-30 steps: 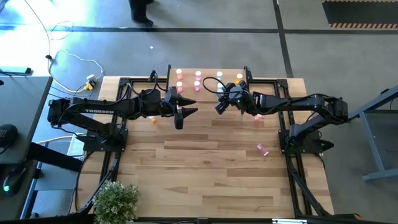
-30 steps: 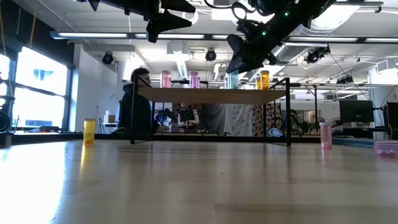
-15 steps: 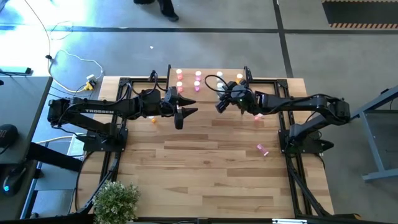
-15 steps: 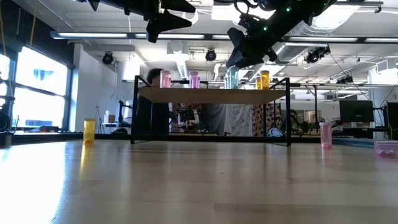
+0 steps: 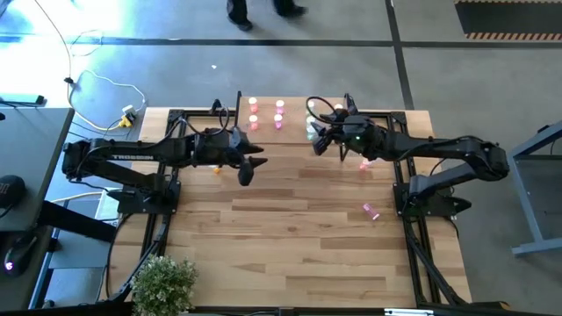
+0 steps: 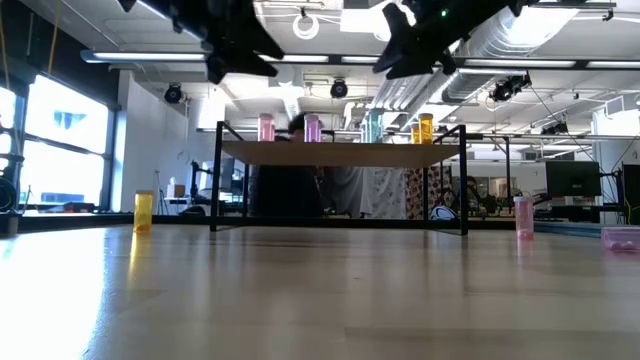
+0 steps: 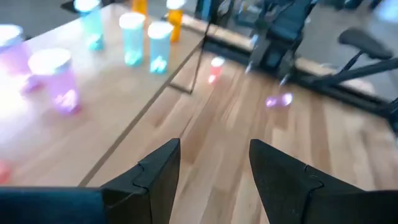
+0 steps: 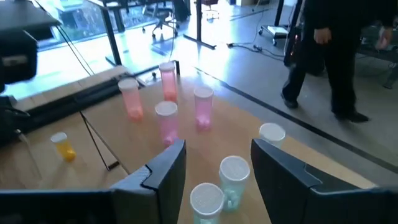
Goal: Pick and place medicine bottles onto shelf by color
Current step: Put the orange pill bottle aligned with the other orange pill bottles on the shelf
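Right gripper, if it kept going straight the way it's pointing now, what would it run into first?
Probably the pale teal bottles with white caps standing on the light-wood shelf; they sit right between the open fingers of the right gripper. The pink bottles lie beyond. Depth is uncertain.

Potted plant [image 5: 164, 283], yellow cable [image 5: 127, 114], person [image 8: 329, 50]

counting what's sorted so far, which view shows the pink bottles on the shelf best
The right wrist view: four pink bottles stand clear on the shelf. The high view shows them as glowing dots, the low view only two side-on, the left wrist view blurred ones at its edge.
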